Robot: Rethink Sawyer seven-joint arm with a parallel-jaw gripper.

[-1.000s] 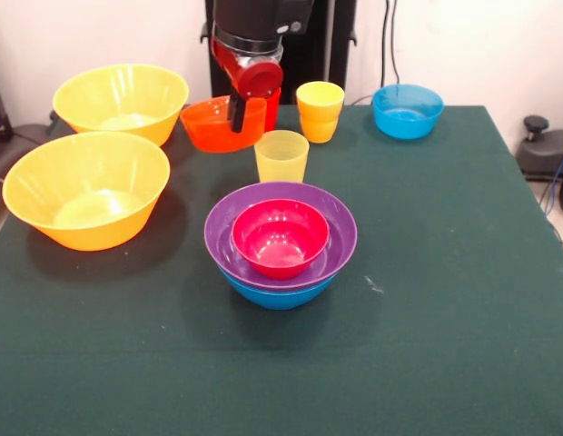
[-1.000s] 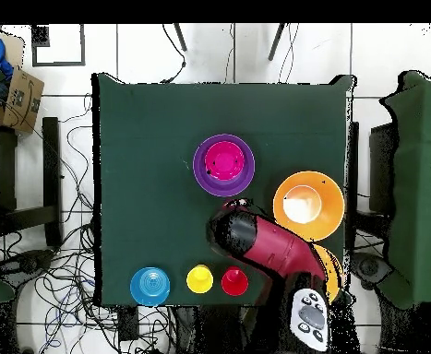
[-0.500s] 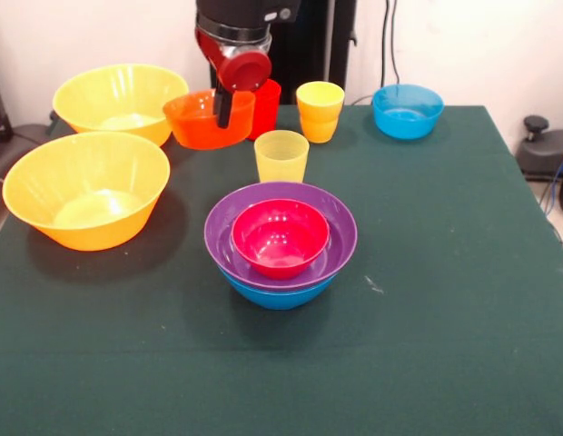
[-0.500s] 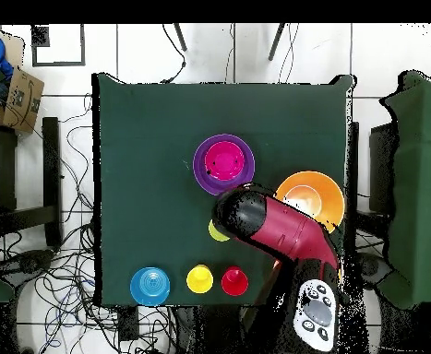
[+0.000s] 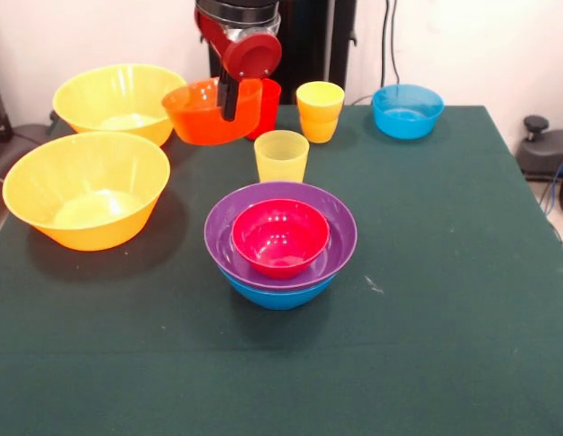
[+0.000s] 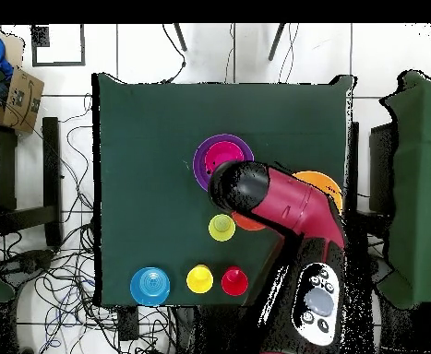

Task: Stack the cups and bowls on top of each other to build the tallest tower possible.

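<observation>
My gripper is shut on the rim of the orange-red bowl and holds it above the table at the far side. In the overhead view the arm hides most of this bowl. The tower is a pink-red bowl inside a purple bowl on a blue bowl, at mid-table. A pale yellow cup stands just behind it. A red cup and an orange-yellow cup stand at the back.
Two large yellow-orange bowls stand on the left of the front view. A light-blue bowl stands at the back right. In the overhead view the arm covers part of the tower and one large bowl.
The gripper has lifted the orange-red bowl off the table. In the overhead view the arm has swung toward the tower.
</observation>
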